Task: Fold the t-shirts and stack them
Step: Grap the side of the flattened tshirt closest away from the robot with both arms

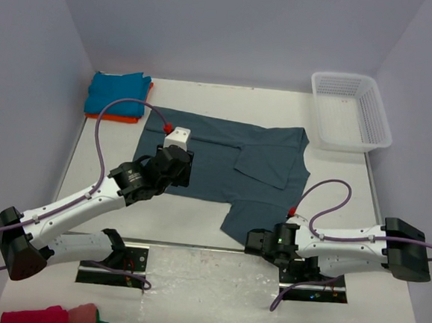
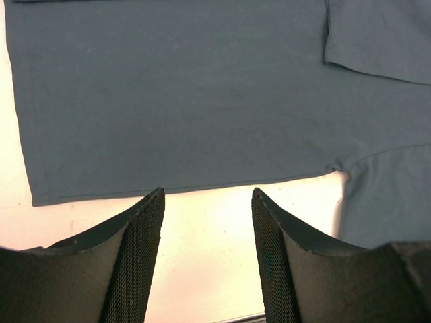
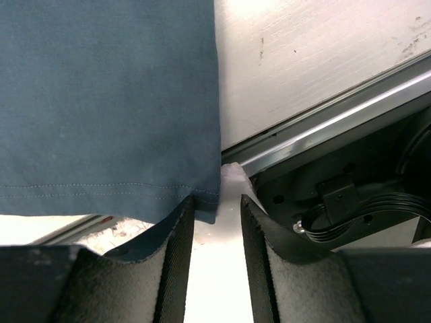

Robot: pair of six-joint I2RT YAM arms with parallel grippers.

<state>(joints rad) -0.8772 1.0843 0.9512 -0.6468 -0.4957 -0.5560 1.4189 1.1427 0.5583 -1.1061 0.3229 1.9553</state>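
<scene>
The slate-blue t-shirt (image 1: 231, 159) lies spread flat in the middle of the table, one sleeve folded in over its body. The turquoise t-shirt (image 1: 117, 92) sits folded at the back left on top of the orange t-shirt (image 1: 122, 117). My left gripper (image 1: 179, 168) hovers open over the blue shirt's left side; in the left wrist view it (image 2: 208, 195) frames bare table just short of the shirt's edge (image 2: 188, 101). My right gripper (image 1: 254, 242) is at the shirt's near corner; its jaws (image 3: 217, 202) stand apart, with the hemmed corner (image 3: 202, 202) between them against the left finger.
A white mesh basket (image 1: 351, 112) stands at the back right. Red and pink cloth (image 1: 46, 316) lies at the near left corner. A metal rail (image 3: 323, 128) and the arm's base plate run just beside the right gripper. Purple walls close in the table.
</scene>
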